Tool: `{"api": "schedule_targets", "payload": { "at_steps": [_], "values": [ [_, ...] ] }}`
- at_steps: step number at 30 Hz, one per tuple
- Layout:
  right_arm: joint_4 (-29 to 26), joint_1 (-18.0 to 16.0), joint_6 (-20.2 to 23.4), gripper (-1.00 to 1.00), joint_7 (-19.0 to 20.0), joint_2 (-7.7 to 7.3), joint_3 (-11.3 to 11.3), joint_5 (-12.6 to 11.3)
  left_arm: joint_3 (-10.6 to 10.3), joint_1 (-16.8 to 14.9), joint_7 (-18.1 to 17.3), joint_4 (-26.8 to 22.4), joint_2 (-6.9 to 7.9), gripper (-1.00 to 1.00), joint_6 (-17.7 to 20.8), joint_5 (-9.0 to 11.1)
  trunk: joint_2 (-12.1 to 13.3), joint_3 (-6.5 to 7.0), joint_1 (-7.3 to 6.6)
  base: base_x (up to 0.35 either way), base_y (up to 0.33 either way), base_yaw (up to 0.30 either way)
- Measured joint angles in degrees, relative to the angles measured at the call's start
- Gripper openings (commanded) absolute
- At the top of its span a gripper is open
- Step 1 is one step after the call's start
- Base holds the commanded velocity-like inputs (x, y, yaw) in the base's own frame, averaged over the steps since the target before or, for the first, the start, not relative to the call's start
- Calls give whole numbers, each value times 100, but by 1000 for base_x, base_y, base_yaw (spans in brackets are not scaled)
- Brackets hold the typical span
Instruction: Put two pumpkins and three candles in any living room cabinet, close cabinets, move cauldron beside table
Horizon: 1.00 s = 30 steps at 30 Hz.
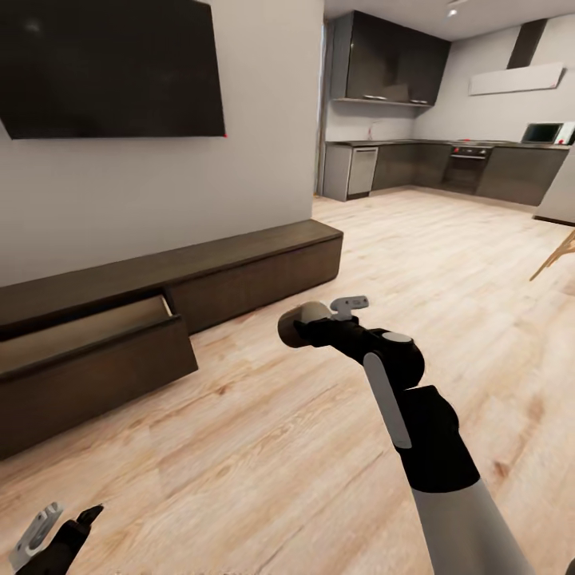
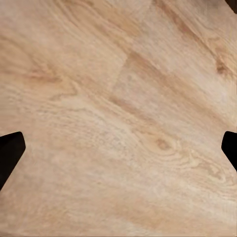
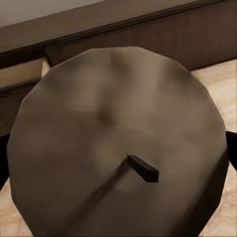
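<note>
Candle on its way to the drawer
The right hand [image 1: 313, 326] gripped a stubby tan candle [image 1: 297, 324]; the long dark-brown wood cabinet's [image 1: 263, 267] open drawer [image 1: 88, 335] lay to its left

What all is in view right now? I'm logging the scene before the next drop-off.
candle: one, tan with a dark wick, held in the right gripper above the floor, facing the cabinet
cabinet: one, dark brown, long and low along the wall; its left drawer pulled open, pale wood inside
TV: one, black, on the wall above the cabinet
floor: light wood planks
kitchen units: grey, at the far end of the room, with an oven
chair leg: pale wood, at the right edge
left gripper: black and grey, open, low over the floor
right gripper: black, shut on the candle
</note>
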Motion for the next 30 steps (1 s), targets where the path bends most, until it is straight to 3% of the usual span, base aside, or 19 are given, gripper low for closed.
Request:
{"api": "schedule_targets", "payload": {
  "at_steps": [3,7,15,20,27,30],
  "values": [
    [0,0,0,-100,3,-9,-9,2,176,68,34,53,34,100,5,-5,0,0,0,0,226,296],
    [-1,-1,0,-100,7,-16,-25,-1,335,387,11,100,40,100,-2,-2,5,88,-11,0,206,296],
    [0,-1,6,-100,2,-18,-25,3,429,611,0,81,-23,100,-56,15,16,265,-31,-15,198,296],
    [5,1,8,-100,1,3,-13,-3,479,1077,-52,-254,-120,100,-75,44,22,376,-44,-61,195,297],
    [187,-22,11,-100,-14,45,19,31,272,1190,-11,3,-139,100,-418,-9,32,530,-61,-72,160,273],
    [557,-62,113,-100,-11,52,-5,12,235,1157,-36,283,-129,100,-473,-101,33,526,-61,-73,133,46]
  ]
}}
